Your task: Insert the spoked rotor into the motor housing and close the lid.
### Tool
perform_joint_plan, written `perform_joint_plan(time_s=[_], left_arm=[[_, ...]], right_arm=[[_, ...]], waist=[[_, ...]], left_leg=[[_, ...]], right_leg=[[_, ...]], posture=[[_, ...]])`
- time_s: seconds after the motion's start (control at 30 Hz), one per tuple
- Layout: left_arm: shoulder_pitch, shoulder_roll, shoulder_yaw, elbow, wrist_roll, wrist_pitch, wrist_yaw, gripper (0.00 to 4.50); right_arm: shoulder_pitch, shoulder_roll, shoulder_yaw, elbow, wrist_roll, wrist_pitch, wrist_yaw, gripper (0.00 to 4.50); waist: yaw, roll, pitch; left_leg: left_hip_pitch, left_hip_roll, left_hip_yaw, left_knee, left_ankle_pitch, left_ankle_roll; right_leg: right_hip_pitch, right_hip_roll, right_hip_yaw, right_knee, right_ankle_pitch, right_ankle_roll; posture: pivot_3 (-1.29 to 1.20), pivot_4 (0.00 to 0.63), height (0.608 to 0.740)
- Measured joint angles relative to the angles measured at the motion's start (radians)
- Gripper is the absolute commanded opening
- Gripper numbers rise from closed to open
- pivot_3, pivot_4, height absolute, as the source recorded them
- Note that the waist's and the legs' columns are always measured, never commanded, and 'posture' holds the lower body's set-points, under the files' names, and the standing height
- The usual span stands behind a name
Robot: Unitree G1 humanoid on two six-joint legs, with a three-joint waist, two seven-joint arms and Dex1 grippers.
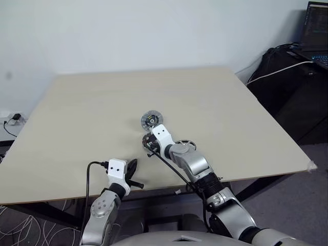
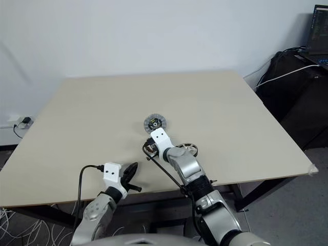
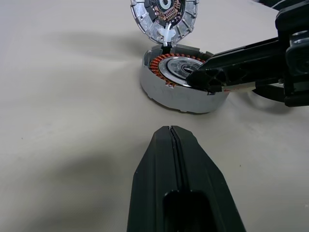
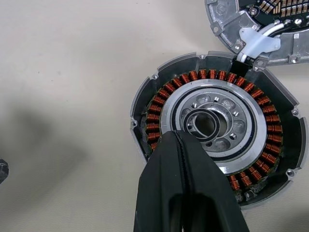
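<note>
Four cameras on one tabletop: two from the head, one on each wrist.
The head pair looked forward and down over the table (image 1: 77, 118). The left wrist camera lay low, facing the motor housing (image 3: 181, 84) well beyond its fingertips (image 3: 171, 133). The right wrist camera looked steeply down, close, its fingertips (image 4: 176, 137) over that same housing.

I stand in what looks like an office or lab: a plain pale table (image 1: 92, 128) against a bare white wall (image 1: 128, 31), a laptop (image 1: 313, 31) and trailing cables (image 1: 271, 72) to my right.
</note>
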Motion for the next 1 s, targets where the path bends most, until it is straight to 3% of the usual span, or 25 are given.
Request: perform_joint_plan(time_s=[1.0], left_arm=[[-0.005, -0.001, -0.018, 0.000, -0.007, 0.018, -0.003, 0.00]], right_arm=[[-0.026, -0.010, -0.060, -0.005, 0.001, -0.020, -0.020, 0.01]], waist=[[-0.001, 0.003, 0.002]], left_leg=[[0.000, 0.000, 0.000, -0.004, 0.001, 0.001]], right_leg=[[-0.002, 0.000, 0.000, 0.000, 0.002, -0.001]], posture=[[0.00, 0.000, 0.740]])
